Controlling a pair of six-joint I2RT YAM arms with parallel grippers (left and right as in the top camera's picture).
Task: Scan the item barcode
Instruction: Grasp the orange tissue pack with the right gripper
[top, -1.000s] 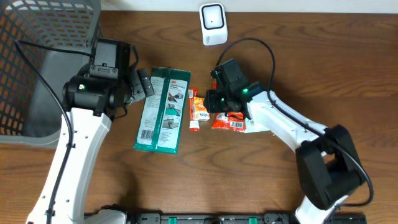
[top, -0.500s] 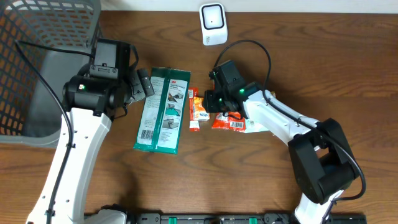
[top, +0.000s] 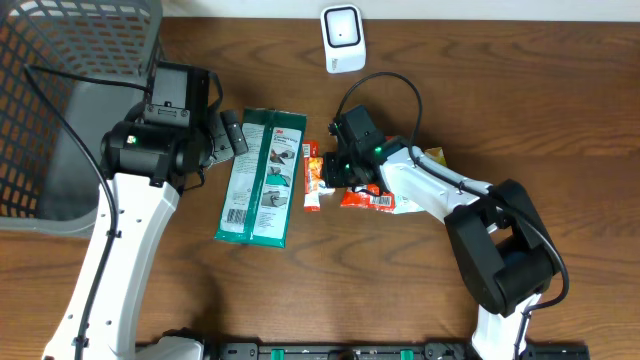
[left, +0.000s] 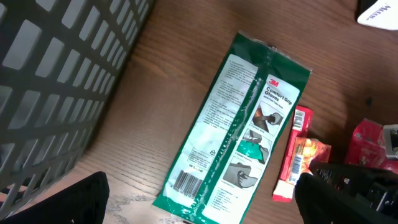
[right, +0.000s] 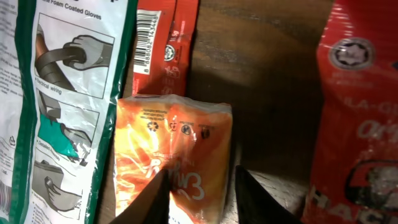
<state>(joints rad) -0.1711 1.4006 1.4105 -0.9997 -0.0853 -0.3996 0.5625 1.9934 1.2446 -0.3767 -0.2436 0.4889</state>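
A dark brown wooden table (top: 560, 120) carries everything. Nearest the arms' bases, a flat green-and-white plastic pack of gloves (top: 262, 178) lies lengthwise at centre-left of the overhead frame, with a barcode at its lower left corner. Just right of it lies a thin red sachet (top: 312, 185), then a small orange foil packet (right: 174, 155), then a larger red pouch (top: 372, 198). The right gripper (right: 200, 180) hangs low over the orange foil packet with its jaws a narrow way apart. One finger is over the packet and the other over bare wood beside its right edge; nothing is clamped. The left gripper (left: 202, 198) hovers by the glove pack's upper left, jaws spread wide and empty. Farther back, a grey mesh basket (top: 60, 60) fills the upper left corner. A white barcode scanner (top: 343, 38) stands at top centre, well apart from the packet.
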